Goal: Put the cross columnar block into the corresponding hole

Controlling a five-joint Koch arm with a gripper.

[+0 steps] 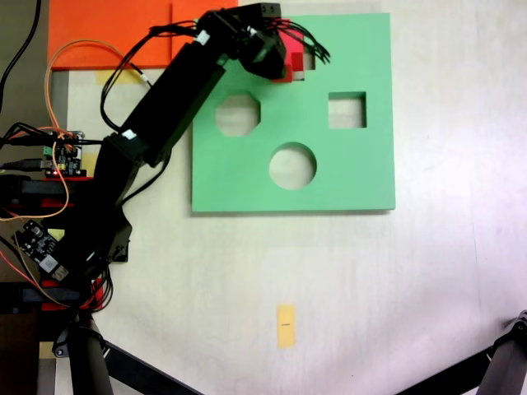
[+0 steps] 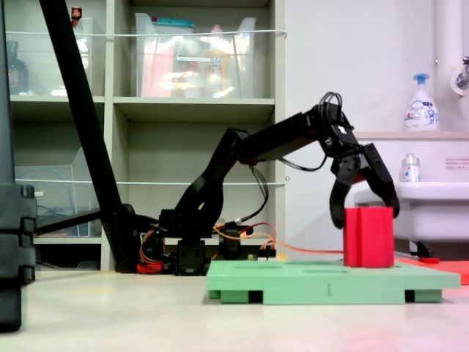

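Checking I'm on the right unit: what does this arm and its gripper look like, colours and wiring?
It is a slim arm of black boxy links with a black gripper ending in two pointed curved fingers. Black cables loop above the wrist and fan out near the gripper in the first exterior view. Orange wires curl at the base, beside small circuit boards.
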